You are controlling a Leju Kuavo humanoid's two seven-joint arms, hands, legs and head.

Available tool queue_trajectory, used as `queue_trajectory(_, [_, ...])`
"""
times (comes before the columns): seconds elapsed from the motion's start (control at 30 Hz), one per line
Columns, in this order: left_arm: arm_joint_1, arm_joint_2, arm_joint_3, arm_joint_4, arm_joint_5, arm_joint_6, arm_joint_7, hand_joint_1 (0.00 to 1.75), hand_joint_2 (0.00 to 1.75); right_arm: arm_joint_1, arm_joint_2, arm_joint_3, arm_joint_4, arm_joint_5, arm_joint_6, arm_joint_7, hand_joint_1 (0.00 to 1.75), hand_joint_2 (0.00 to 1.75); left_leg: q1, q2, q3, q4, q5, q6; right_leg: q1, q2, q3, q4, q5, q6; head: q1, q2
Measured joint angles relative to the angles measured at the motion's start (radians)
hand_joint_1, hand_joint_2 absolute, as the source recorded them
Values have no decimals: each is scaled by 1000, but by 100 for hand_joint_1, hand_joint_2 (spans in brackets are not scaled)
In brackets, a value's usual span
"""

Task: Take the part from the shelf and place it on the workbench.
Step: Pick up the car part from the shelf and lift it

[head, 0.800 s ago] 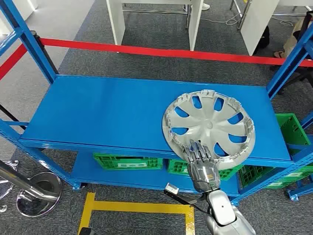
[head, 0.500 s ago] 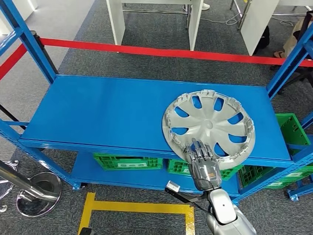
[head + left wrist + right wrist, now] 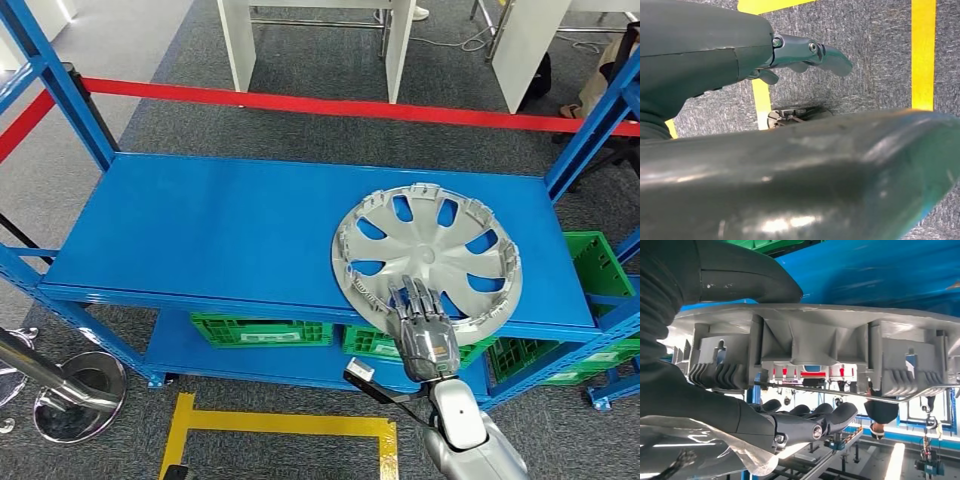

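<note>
A silver wheel cover (image 3: 434, 250) lies flat at the right end of the blue shelf (image 3: 211, 230), its near rim reaching the shelf's front edge. My right hand (image 3: 424, 330) comes up from below, its fingers spread over that near rim. In the right wrist view the ribbed rim (image 3: 817, 340) runs between the thumb (image 3: 745, 275) on one side and the dark fingers (image 3: 810, 425) on the other, with a gap between fingers and rim. My left hand (image 3: 791, 50) hangs over the grey carpet with straight fingers and holds nothing.
Green crates (image 3: 260, 330) sit on the lower shelf, and another (image 3: 596, 265) at the right. Blue uprights (image 3: 53, 80) (image 3: 596, 120) frame the shelf ends. Red tape (image 3: 340, 105) runs behind. A yellow floor marking (image 3: 279, 425) and a chrome stanchion base (image 3: 75, 395) lie in front.
My right hand has slid a little to the right and forward, so its fingers reach further over the wheel cover's rim. The wheel cover has not moved.
</note>
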Motion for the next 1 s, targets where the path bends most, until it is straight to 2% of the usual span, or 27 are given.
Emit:
queue_trajectory(0.07, [0, 0, 0, 0, 1, 0, 0, 0, 0, 0, 0, -1, 1, 1, 0, 2, 4, 175, 0, 0, 0, 0, 0, 0, 0, 0, 0, 0, 0, 0, 0, 0])
queue_trajectory(0.2, [0, -1, 0, 0, 1, 0, 0, 0, 0, -3, 0, -1, 5, 7, 0, 8, 175, 175, 0, 0, 0, 0, 0, 0, 0, 0, 0, 0, 0, 0, 0, 0])
queue_trajectory(0.43, [0, -1, -4, 0, 9, 0, 0, 0, 0, -3, 0, 1, 2, 27, 0, 7, 175, 175, 0, 0, 0, 0, 0, 0, 0, 0, 0, 0, 0, 0, 0, 0])
queue_trajectory(0.7, [0, -7, -7, 0, 28, 0, -3, 0, 0, 78, -8, 22, -253, 103, -1, 29, 175, 175, 0, 0, -2, 0, 0, 0, 0, 1, -2, 0, 0, 0, 0, 0])
queue_trajectory(1.0, [1, -9, -8, 0, 32, 0, -3, 0, 0, 97, -20, 38, -348, 107, -1, 38, 175, 175, 0, 0, -2, 0, 0, 0, 0, 0, -2, 0, 0, 0, 0, 0])
